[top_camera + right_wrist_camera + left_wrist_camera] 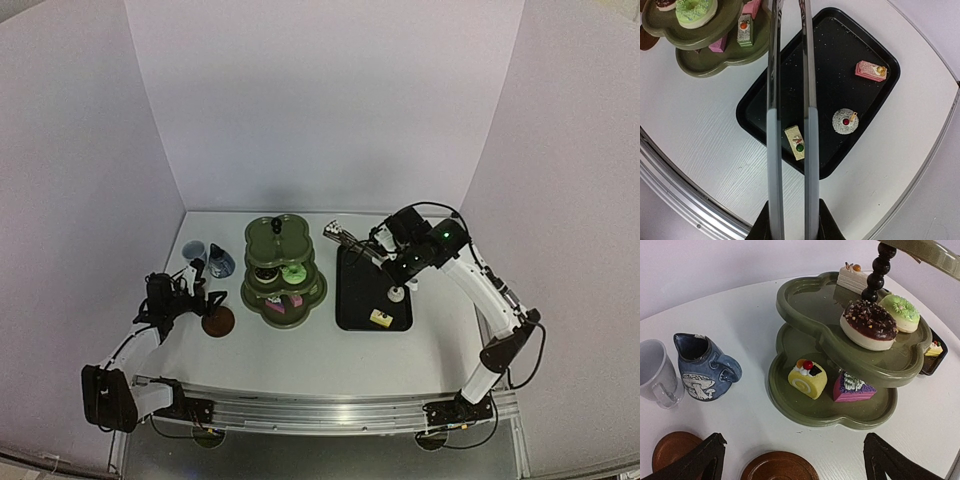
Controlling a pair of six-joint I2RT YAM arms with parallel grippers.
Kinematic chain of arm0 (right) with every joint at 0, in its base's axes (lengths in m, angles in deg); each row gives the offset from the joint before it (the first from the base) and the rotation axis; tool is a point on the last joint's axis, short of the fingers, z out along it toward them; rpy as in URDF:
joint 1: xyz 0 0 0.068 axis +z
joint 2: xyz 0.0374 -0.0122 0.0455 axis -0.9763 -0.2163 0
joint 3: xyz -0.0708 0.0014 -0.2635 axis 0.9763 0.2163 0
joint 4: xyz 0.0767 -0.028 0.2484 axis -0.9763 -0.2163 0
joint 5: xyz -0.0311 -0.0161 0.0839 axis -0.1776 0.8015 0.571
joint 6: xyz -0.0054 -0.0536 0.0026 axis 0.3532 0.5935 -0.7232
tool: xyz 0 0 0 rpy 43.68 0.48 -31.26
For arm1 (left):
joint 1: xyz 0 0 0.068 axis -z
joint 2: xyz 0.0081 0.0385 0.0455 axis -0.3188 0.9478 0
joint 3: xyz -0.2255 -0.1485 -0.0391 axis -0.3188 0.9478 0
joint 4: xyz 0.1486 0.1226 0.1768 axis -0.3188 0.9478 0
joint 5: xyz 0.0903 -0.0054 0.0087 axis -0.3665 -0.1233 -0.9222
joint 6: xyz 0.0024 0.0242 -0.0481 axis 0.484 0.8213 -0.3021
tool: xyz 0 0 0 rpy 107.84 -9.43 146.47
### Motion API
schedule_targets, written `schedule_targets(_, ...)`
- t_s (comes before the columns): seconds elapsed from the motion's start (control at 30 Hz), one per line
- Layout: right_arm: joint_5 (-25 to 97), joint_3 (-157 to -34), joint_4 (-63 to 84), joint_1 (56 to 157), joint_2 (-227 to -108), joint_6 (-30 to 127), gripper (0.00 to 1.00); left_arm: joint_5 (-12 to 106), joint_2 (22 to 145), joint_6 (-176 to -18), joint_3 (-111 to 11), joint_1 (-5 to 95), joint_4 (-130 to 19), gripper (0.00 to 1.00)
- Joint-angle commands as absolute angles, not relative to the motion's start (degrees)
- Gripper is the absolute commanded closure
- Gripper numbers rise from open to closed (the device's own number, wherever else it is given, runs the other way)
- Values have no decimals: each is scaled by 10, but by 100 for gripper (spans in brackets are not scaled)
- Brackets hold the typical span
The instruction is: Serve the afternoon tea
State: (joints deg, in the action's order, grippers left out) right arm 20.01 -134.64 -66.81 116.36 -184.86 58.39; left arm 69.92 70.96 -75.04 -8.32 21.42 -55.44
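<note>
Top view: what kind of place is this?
Probably a robot lab cell: plain white backdrop panels box in the table, and the left arm and right arm mount on a metal rail.

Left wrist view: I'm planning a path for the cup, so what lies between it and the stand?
The pot stands between the cup and the stand; from pot to stand the table is bare. The top view shows the same.

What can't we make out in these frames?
Left wrist: stand's top tier cut off by the top edge; both saucers cut by the bottom edge.
Right wrist: tongs run off the top edge, tips unseen.
Top external: whatever sits at the tong tips is too small to tell; right arm covers part of the tray.
</note>
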Motion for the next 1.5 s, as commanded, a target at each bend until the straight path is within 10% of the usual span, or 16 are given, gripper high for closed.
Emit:
schedule_targets(0.0,259,-1329,-762,1163,-1776,596,100,718,717,-729,-110,212,-560,4)
schedule_targets(0.67,376,-1331,-823,1374,-1801,513,100,717,699,-743,-107,212,-549,4)
schedule_targets(1.47,147,-1573,-658,1428,-2073,496,100,715,656,-759,-61,212,-578,4)
